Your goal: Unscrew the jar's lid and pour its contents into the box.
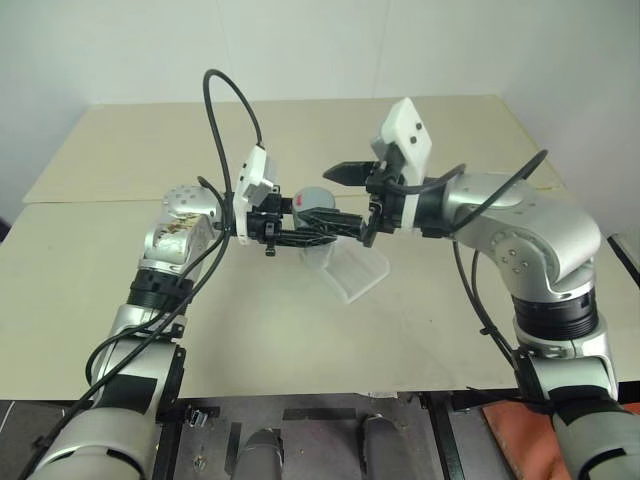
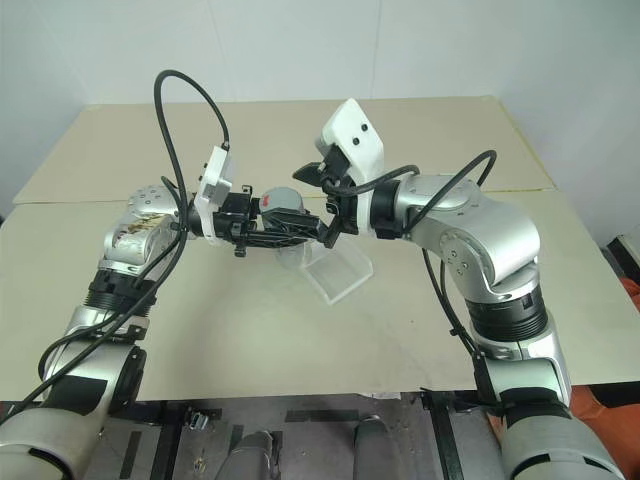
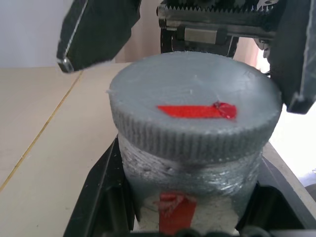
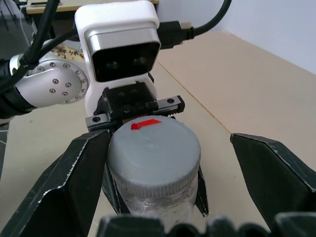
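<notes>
Your left gripper (image 1: 318, 232) holds the jar (image 3: 190, 182) tight by its body, up in the air just above the box (image 1: 357, 271). Your right gripper (image 4: 165, 170) has its jaws wide, one on each side of the lid (image 3: 195, 118). The jar looks small, light and hard. Its wall may be slippery, though that is hard to see. Grab the lid by its ridged edge.
</notes>
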